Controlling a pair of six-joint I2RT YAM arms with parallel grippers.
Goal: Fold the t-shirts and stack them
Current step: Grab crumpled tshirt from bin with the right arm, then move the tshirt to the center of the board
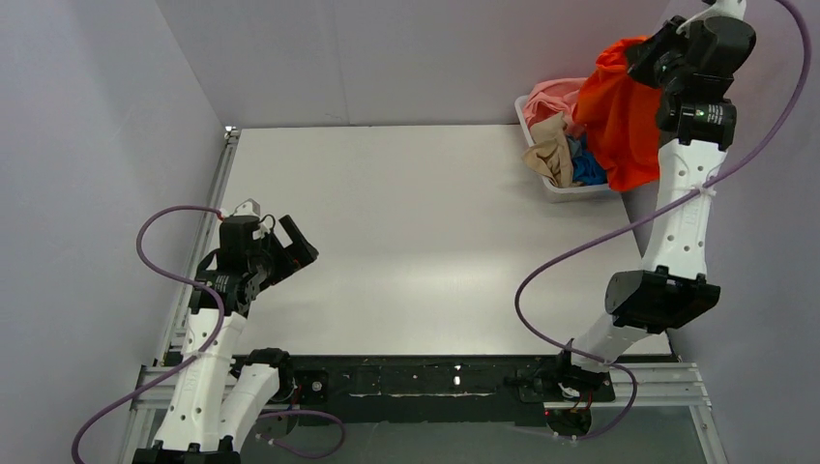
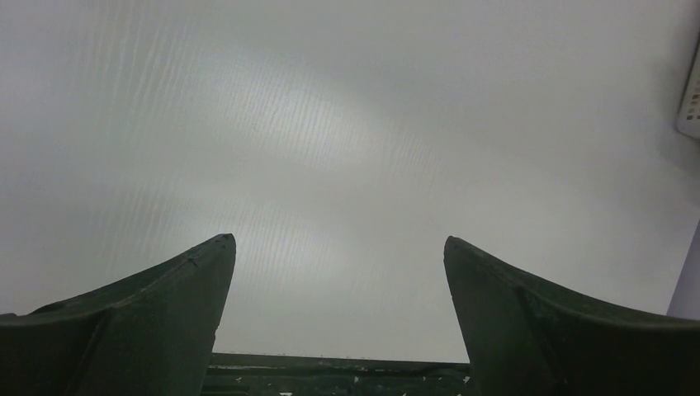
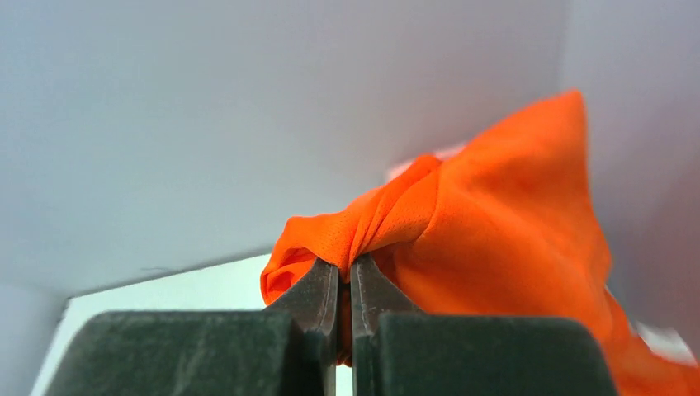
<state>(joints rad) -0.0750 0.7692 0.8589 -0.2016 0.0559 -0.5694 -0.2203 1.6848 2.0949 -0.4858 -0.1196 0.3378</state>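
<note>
Toward the near-left corner of the counter (image 1: pixel 416 242), the left end effector (image 1: pixel 288 244) stood with jaws wide, gripping nothing. At the far-right corner, the white basket (image 1: pixel 553 186) held the salmon pink t-shirt (image 1: pixel 553 97), the tan-beige t-shirt (image 1: pixel 551 150) and the blue t-shirt (image 1: pixel 585 166). Above it, the right end effector (image 1: pixel 642 56) was pinched tight on a bunched fold of the orange-red t-shirt (image 1: pixel 624 121). That shirt hung below the jaws, long axis near vertical, lower end over the basket. The right arm was by far the nearer; laying it out would probably mean carrying it leftward, toward the near edge. No writing could be read.
</note>
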